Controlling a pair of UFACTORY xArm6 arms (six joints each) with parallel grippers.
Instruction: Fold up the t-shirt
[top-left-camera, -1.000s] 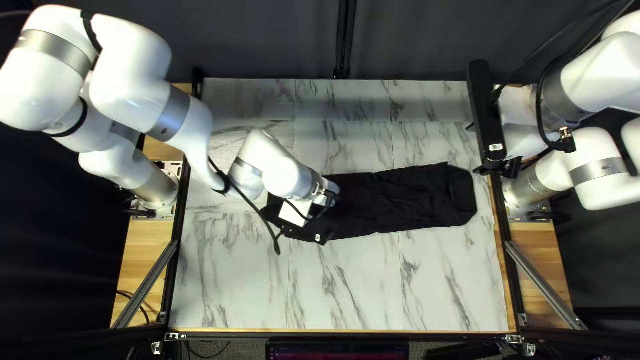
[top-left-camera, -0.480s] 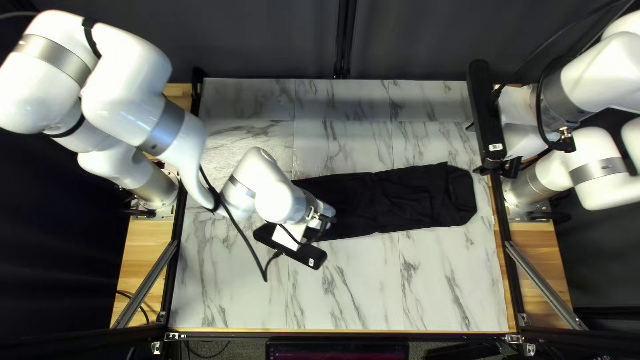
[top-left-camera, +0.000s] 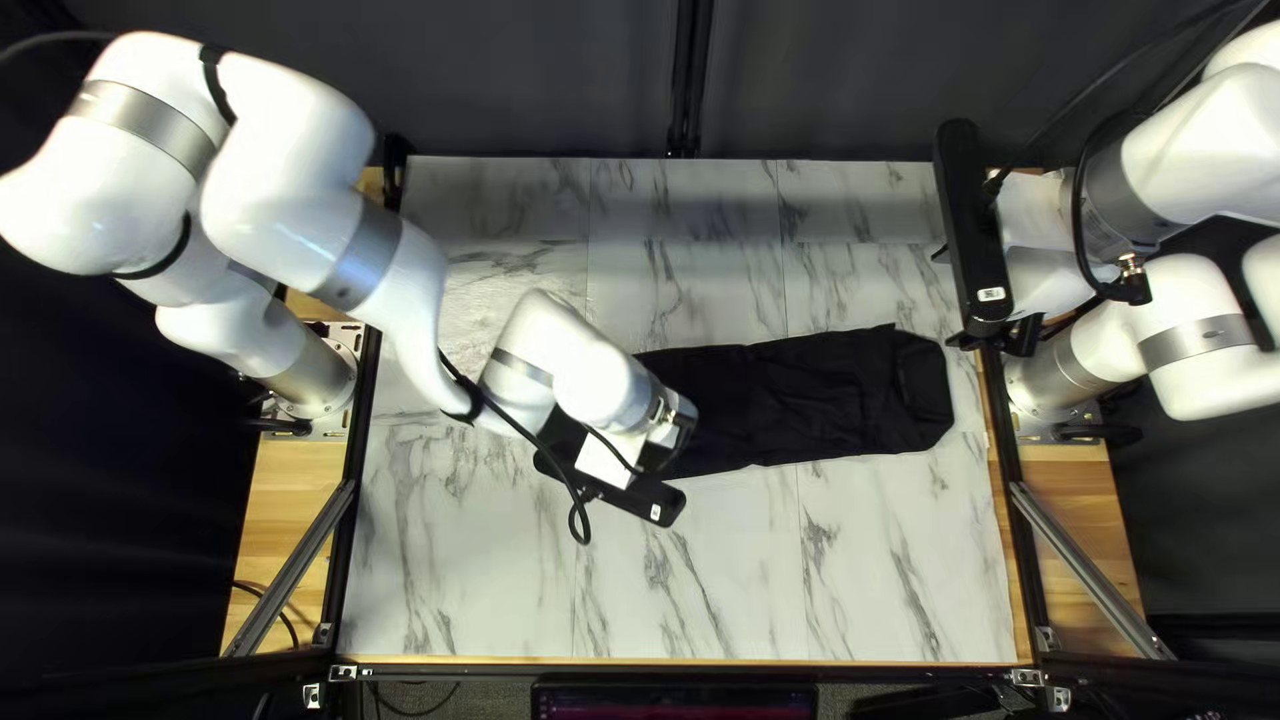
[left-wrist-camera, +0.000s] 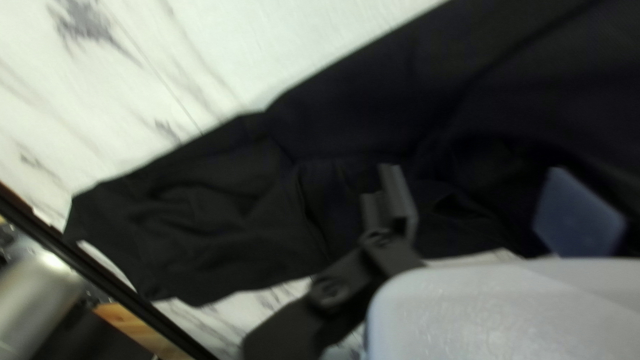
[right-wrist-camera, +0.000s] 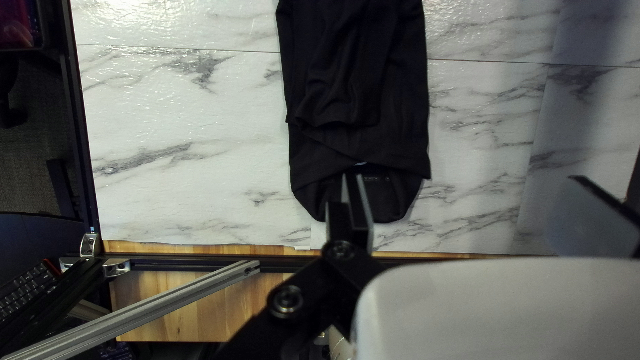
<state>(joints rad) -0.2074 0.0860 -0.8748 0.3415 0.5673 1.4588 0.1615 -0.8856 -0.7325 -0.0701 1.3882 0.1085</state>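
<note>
The left pincer, fingers parted, hangs over one end of the black t-shirt, which lies in a long, rumpled strip on the marbled counter. The right pincer, also spread wide, is near the other end.

Dark curtain behind far edge of marble-patterned table. Screen beyond near edge, outside black rail. Metal struts over wooden boards at both sides. Keyboard near same rail, right wrist view.
</note>
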